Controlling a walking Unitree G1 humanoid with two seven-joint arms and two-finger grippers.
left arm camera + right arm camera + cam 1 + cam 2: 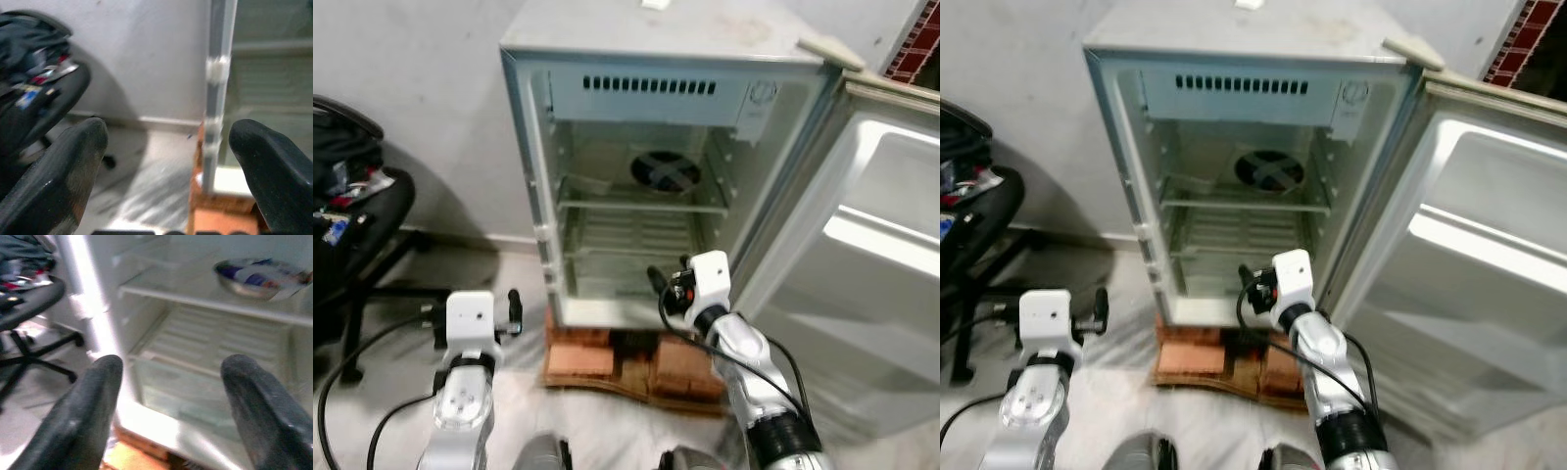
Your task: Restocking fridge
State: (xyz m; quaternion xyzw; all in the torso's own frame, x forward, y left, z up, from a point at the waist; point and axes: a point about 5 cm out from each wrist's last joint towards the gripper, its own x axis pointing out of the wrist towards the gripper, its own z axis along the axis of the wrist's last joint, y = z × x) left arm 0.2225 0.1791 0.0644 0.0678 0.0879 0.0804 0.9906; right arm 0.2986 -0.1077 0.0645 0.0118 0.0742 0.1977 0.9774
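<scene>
Arms first: the right arm reaches forward and up from the lower right, elbow bent, its white wrist block raised in front of the lower opening of the fridge point(636, 157). The right gripper point(171, 382) has its two black fingers spread wide with nothing between them, pointing into the lower compartment just above the floor of the cabinet. The left arm is held lower and off to the left of the fridge, forearm upright, wrist block level with the fridge's base. The left gripper point(166, 161) is likewise spread apart and empty, aimed at the fridge's left front edge and the wall beside it.

The small fridge stands on a pallet of bricks point(607, 360) against a pale wall, its door point(871, 255) swung fully open to the robot's right. Inside, a glass shelf point(641, 206) crosses the middle, and a shallow metal bowl point(254, 276) with blue and white contents sits on it toward the back. A ribbed panel point(626, 240) lies below the shelf. A vent grille and a round dial run across the top panel; any marking on the dial is too small to read. A black office chair point(357, 215) piled with clutter stands at the left.
</scene>
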